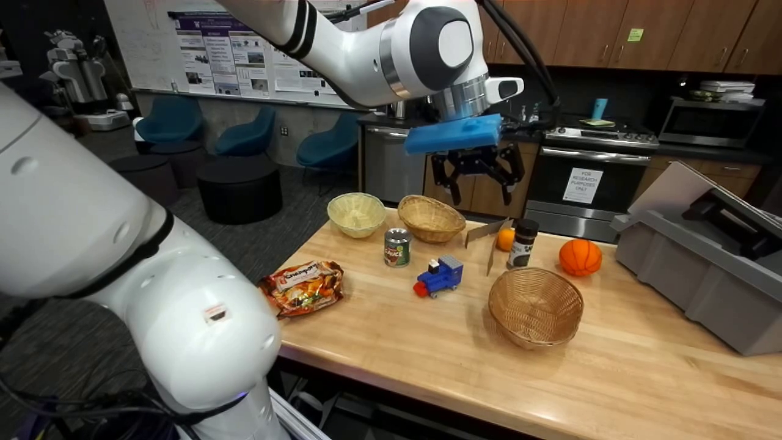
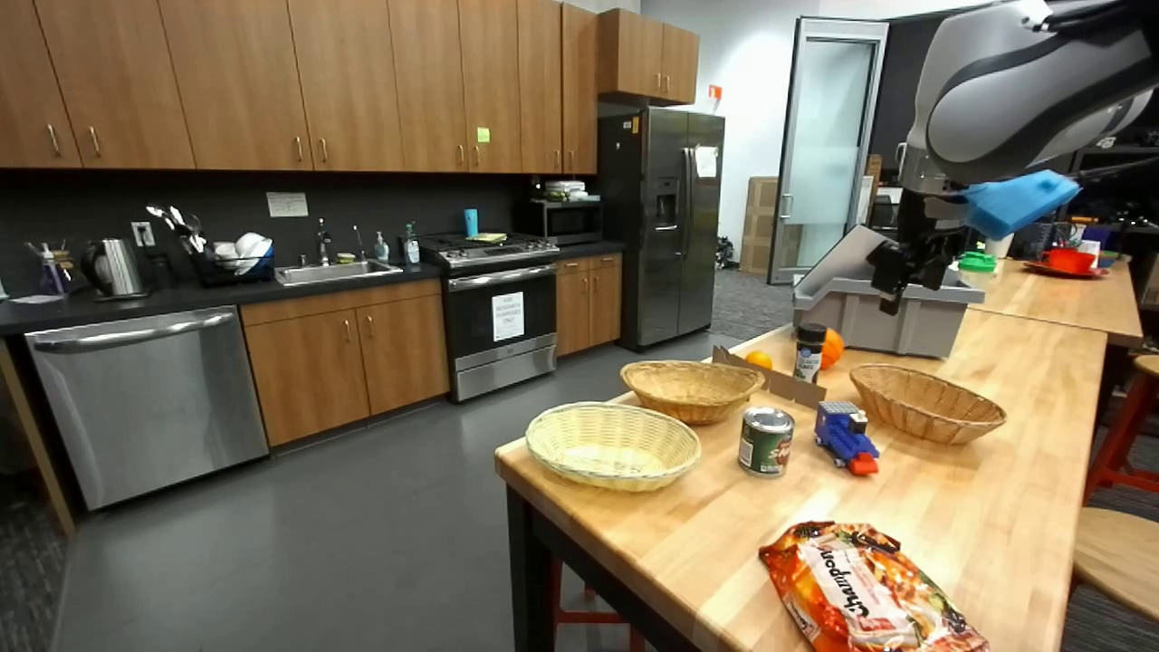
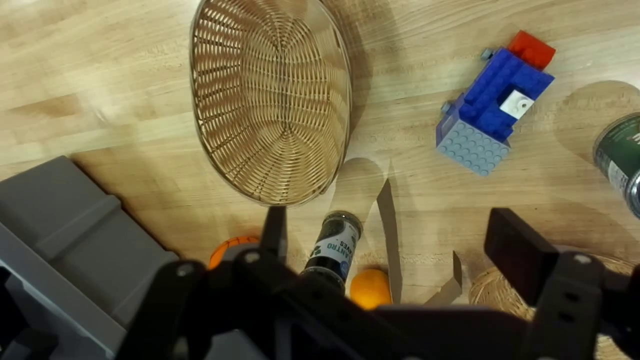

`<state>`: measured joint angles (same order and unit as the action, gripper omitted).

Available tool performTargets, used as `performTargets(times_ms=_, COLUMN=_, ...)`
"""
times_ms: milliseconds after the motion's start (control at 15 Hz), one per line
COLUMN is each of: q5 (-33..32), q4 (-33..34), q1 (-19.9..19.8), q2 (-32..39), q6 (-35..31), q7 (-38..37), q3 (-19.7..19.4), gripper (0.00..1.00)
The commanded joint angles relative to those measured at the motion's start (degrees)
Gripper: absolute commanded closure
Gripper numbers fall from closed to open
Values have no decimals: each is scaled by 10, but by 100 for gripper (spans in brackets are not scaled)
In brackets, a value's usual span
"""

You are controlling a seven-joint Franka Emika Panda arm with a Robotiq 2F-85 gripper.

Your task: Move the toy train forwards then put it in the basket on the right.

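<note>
- Blue train is set on the table, between can and right-hand basket.
- Claw is poised overhead, jaws wide, empty.
- The train might be broken by off-centre squeezing.

Wrist view steeply down onto the table, both exterior views aslant across it, farther off.

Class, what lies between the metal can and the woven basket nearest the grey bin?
The toy train stands between the metal can and that woven basket; both exterior views and the wrist view show it.
</note>
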<state>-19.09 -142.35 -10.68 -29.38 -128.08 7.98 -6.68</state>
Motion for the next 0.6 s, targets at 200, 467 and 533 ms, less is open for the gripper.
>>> performTargets(times_ms=200, q5=32, q4=19, q1=20, q2=15, q6=26, q7=-52, q3=24, gripper=0)
performTargets(times_ms=467, q5=130, q4=62, q1=71, q2=42, q6=63, q7=-159, q3=82, gripper=0)
performTargets(times_ms=533, q5=151, q4=74, q1=84, q2=51, q6=67, q7=-183, q3=98, gripper=0)
